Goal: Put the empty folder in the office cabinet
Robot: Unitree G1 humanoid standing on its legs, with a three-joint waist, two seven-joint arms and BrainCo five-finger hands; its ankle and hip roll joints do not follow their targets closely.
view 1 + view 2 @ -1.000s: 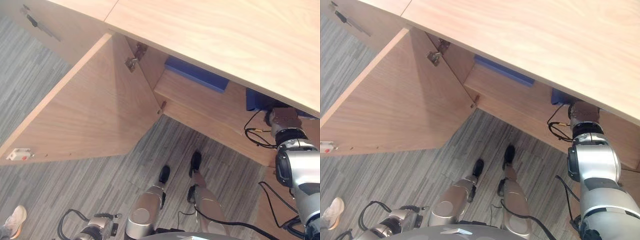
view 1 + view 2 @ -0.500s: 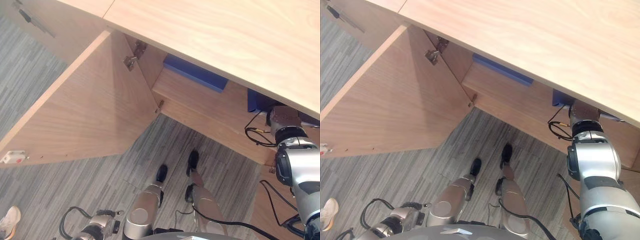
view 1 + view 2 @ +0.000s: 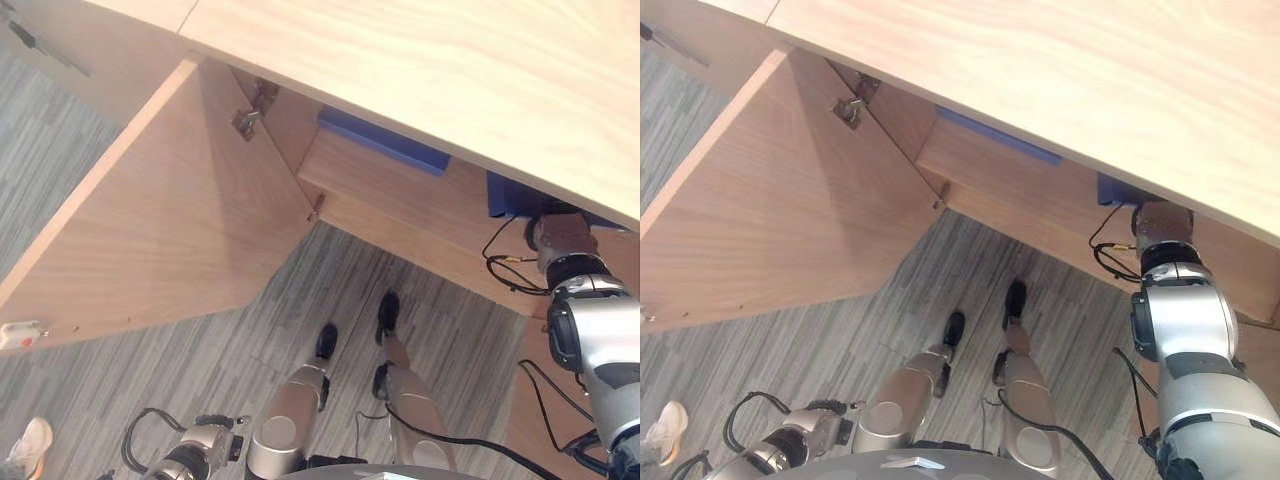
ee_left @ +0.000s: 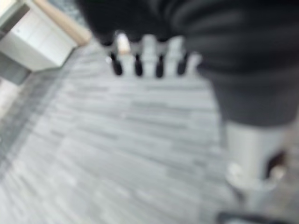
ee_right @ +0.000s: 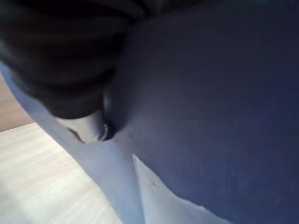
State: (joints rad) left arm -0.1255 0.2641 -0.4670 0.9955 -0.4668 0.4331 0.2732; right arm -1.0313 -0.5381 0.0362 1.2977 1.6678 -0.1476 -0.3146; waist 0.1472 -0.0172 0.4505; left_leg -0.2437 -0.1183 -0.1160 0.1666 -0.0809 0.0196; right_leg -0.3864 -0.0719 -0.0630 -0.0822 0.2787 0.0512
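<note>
Folder (image 5: 210, 93) fills the right wrist view, blue and pressed close against the right hand (image 5: 70, 65); the fingers are hidden against it, so I cannot tell whether they are curled round it or already let go. In the head views its blue end (image 3: 515, 195) sits on the cabinet shelf (image 3: 400, 200), just under the wooden top (image 3: 450, 70) and just ahead of the right wrist. Compared with half a second ago, the wrist sits about as high and no closer to the top's edge, though the whole view has shifted with the camera. My reading is that the folder is nearly or fully placed, and what remains is to let go and draw back.

Nearest, low by the carpet floor (image 4: 117, 154), the left hand (image 4: 147, 56) hangs with its fingers straight and loose, holding nothing.

Further in, the cabinet door (image 3: 170, 230) stands wide open to the left, well apart from the right arm. A second blue folder (image 3: 385, 140) lies deeper on the shelf, apart from the first. The overhanging top leaves little room above the wrist, so a straight pull outward looks safest.
</note>
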